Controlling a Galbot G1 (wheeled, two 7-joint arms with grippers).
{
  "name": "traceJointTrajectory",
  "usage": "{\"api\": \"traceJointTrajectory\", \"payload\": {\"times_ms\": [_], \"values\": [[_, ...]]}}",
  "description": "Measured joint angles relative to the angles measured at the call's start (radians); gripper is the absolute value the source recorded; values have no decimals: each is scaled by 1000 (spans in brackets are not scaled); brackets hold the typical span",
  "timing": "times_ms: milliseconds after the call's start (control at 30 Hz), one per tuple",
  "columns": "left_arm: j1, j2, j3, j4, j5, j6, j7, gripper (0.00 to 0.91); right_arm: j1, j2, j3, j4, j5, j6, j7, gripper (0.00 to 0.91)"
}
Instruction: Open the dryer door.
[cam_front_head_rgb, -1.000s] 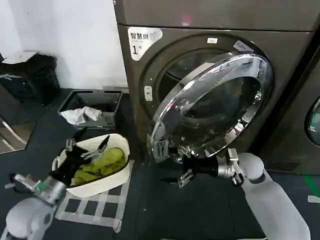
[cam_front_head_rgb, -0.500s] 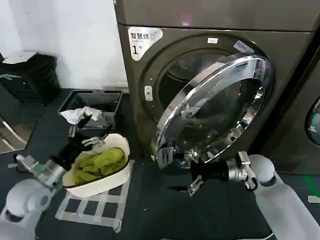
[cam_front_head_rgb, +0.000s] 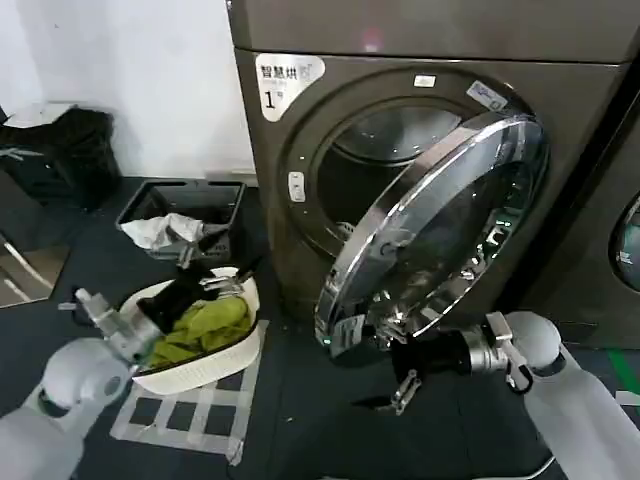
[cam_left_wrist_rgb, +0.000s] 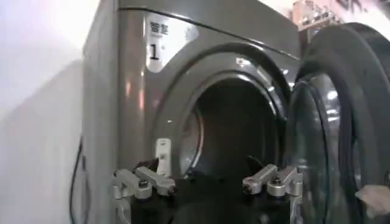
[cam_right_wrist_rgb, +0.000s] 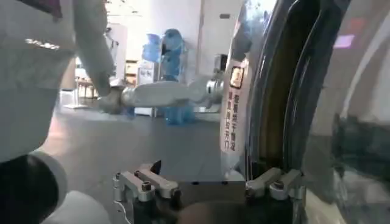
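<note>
The round dryer door (cam_front_head_rgb: 440, 225) with its chrome rim and dark glass hangs half-swung, its lower edge just above the right claw (cam_front_head_rgb: 392, 350), whose fingers spread apart, far nearer than the left claw (cam_front_head_rgb: 215, 272), likewise spread.
</note>
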Motion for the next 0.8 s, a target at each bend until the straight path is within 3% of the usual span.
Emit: {"api": "traceJointTrajectory", "payload": {"times_ms": [800], "values": [[-155,-20,231,-22,0,12,10,907,-151,16,238,-38,18,38,-46,907]]}}
